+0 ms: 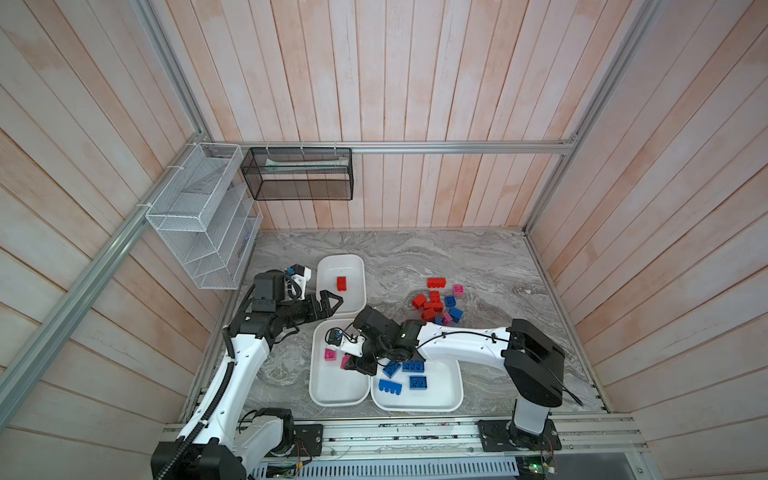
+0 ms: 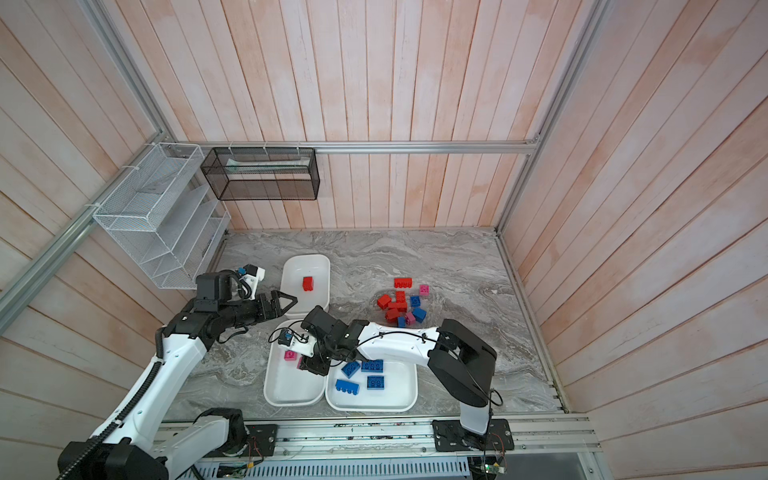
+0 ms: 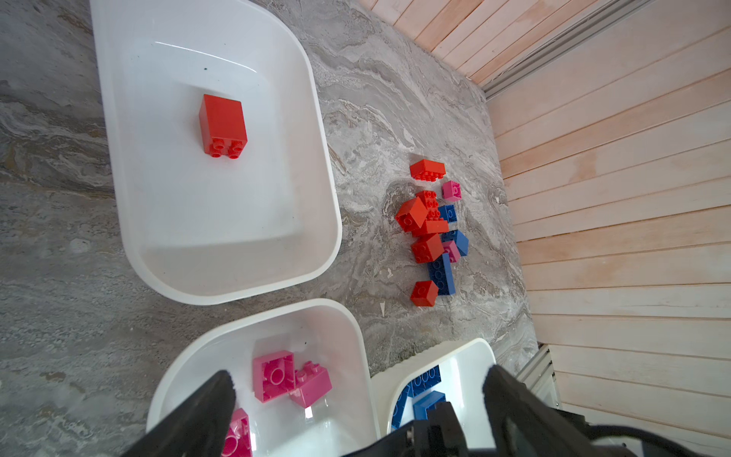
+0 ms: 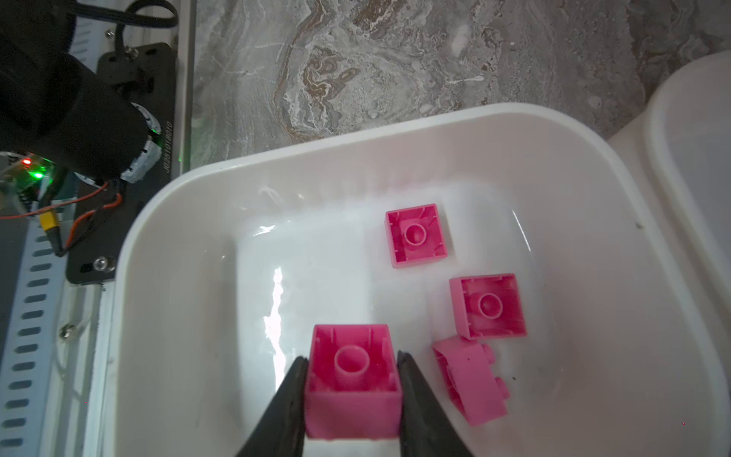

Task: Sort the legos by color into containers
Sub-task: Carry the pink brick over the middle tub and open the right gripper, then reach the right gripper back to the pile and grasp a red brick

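Note:
Three white containers lie on the marble table. The far tub (image 1: 328, 266) holds one red lego (image 1: 341, 283). The near left tub (image 1: 332, 386) holds pink legos (image 4: 416, 235), and the near right tub (image 1: 440, 395) holds several blue legos (image 1: 417, 381). A mixed pile of red, blue and pink legos (image 1: 436, 303) lies loose at the right. My right gripper (image 4: 352, 358) hangs low over the pink tub (image 4: 356, 130), shut on a pink lego (image 4: 352, 380), hollow side toward the camera. My left gripper (image 1: 332, 301) hovers open and empty over the near end of the red tub (image 3: 118, 118).
A white wire rack (image 1: 199, 216) and a black mesh basket (image 1: 299, 174) hang on the back left walls. Wooden walls close three sides. A metal rail (image 1: 415, 432) with the arm bases runs along the front. The right arm's forearm stretches across above the blue tub's far edge.

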Action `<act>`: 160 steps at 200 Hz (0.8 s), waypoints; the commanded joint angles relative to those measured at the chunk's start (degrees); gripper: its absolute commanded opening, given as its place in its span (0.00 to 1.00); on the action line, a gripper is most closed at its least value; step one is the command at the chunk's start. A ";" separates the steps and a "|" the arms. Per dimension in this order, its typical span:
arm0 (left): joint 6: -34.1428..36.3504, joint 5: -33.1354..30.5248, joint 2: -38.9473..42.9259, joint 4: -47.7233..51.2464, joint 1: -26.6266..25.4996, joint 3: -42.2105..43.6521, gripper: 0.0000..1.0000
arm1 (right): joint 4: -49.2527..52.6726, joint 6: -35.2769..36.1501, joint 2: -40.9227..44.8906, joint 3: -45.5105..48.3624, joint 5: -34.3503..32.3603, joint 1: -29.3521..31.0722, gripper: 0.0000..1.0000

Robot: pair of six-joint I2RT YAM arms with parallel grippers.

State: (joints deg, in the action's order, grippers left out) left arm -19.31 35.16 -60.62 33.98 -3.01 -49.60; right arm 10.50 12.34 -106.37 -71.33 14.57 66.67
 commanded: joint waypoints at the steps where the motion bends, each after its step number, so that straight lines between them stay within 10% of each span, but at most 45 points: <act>1: -0.19 0.86 0.55 -1.08 0.46 1.15 1.00 | -3.22 2.81 -2.35 -2.54 -4.70 -0.31 0.39; 53: -0.20 1.84 0.32 -1.76 0.43 1.96 1.00 | -2.43 3.07 -0.17 -2.47 -6.52 -2.60 0.63; 160: 0.84 5.26 1.12 -1.11 0.45 2.21 1.00 | 26.58 16.04 23.79 7.90 -6.16 -22.14 0.71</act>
State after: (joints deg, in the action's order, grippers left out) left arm -19.51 38.39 -60.62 33.45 -2.90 -48.47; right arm 24.58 20.43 -82.35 -66.65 12.05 48.53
